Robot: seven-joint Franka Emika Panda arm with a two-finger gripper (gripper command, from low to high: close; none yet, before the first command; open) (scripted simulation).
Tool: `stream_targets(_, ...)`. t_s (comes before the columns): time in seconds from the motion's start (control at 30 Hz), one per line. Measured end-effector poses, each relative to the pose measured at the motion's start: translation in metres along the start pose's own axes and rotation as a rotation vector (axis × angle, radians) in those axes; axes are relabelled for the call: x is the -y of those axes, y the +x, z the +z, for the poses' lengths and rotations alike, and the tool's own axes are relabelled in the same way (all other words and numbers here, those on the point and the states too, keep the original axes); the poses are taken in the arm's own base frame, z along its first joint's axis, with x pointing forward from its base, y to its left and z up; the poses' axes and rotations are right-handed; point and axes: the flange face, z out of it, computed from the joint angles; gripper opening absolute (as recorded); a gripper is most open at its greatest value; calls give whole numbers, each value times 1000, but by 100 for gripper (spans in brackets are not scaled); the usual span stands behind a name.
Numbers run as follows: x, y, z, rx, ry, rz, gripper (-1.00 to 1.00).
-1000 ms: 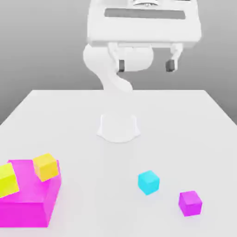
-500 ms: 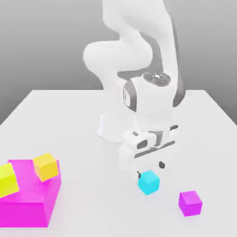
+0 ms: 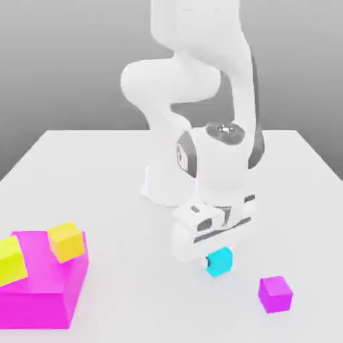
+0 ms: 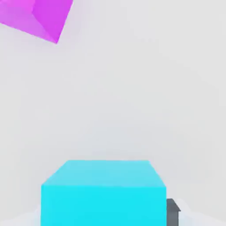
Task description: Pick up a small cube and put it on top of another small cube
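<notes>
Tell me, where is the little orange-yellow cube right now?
In the exterior view, the orange-yellow cube sits on top of the big magenta block at the exterior view's left, next to the lemon-yellow cube.

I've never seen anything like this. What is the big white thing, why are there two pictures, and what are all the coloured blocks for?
The white thing is a robot arm drawn by a computer simulation, standing on a white table. At its end is a gripper with two jaws that pinch things.

One picture comes from a camera off the arm that sees the whole scene. The other comes from a camera on the robot's hand, looking past the jaws.

The gripper is lowered over a small cyan cube, which looms large in the hand view; the jaws sit at its sides, and the cube rests on the table. Nearby lies a small magenta cube. At the exterior view's left, a large magenta block carries an amber cube and a lemon-yellow cube.

The job is to stack the cyan cube on the amber one.
</notes>
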Motion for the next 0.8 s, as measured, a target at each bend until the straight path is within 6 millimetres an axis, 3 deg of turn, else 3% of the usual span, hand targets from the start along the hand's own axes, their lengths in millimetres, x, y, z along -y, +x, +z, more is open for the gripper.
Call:
stream_targets(0.1, -1, 0, -24, 0, -1, 5, -100)
stream_targets(0.13, -8, 10, -32, -1, -1, 44, -100)
stream_targets(0.23, -56, 53, -59, -3, -2, 251, -100)
stream_targets(0.37, -128, 95, -100, -4, -3, 514, -100)
stream_targets(0.53, -244, 114, -156, -1, 2, 866, -100)
stream_targets(0.6, -268, 113, -153, 1, 6, 934, -100)
stream_targets(0.7, -275, 113, -119, 1, 5, 955, -100)
stream_targets(0.73, -275, 112, -110, 1, 4, 957, 100)
stream_targets(0.8, -275, 112, -110, 1, 4, 957, 100)
